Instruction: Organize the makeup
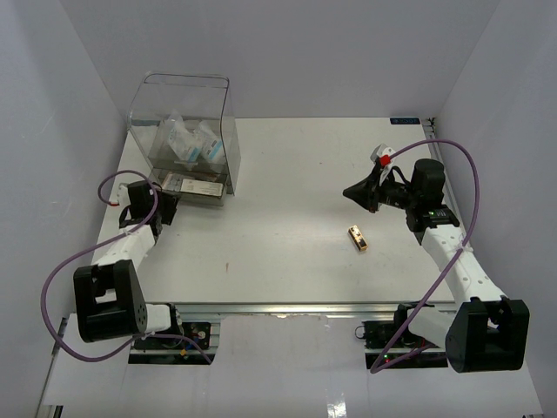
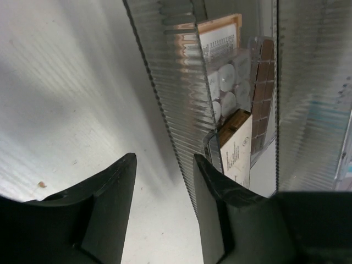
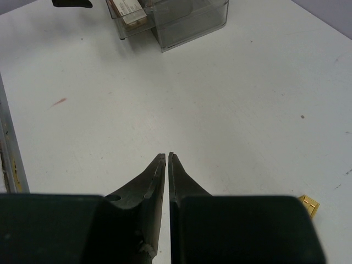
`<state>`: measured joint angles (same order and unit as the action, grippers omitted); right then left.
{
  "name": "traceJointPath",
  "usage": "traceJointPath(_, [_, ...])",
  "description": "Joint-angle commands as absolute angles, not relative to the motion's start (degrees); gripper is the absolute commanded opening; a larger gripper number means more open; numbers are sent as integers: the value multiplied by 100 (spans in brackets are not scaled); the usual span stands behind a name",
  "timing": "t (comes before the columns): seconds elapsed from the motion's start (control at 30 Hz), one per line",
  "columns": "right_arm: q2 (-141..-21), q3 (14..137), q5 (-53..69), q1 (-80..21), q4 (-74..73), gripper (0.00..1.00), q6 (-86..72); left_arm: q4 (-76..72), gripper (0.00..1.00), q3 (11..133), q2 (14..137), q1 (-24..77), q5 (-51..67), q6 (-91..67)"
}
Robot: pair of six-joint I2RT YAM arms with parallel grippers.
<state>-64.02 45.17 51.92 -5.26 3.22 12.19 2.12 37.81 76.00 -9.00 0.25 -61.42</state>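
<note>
The makeup is in two places. Clear packets (image 1: 193, 144) with white-and-blue labels stand inside the large clear box (image 1: 146, 109) at the back left. Flat palettes (image 1: 198, 186) lie in its low drawer, and the left wrist view shows them (image 2: 235, 144) close up behind the ribbed drawer wall (image 2: 176, 82). A small gold tube (image 1: 358, 237) lies alone on the table, its corner (image 3: 309, 204) showing in the right wrist view. My left gripper (image 1: 170, 209) (image 2: 165, 159) is open and empty beside the drawer's left end. My right gripper (image 1: 357, 193) (image 3: 166, 157) is shut on nothing, above the table behind the tube.
The white table (image 1: 287, 174) is walled by grey panels on the left, back and right. The clear box (image 3: 187, 16) stands far across from the right gripper. A small red mark (image 3: 59, 102) is on the table surface.
</note>
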Motion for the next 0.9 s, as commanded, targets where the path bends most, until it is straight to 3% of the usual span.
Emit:
traceJointPath(0.0, [-6398, 4474, 5309, -481, 552, 12, 1239, -511, 65, 4096, 7860, -1056, 602, -6019])
traceJointPath(0.3, [-6443, 4465, 5282, -448, 536, 12, 1275, -1056, 83, 4390, 8470, -1152, 1359, -5879])
traceJointPath(0.87, [-6512, 4474, 5304, -339, 497, 12, 1340, -1657, 85, 4833, 9410, -1457, 2523, -5902])
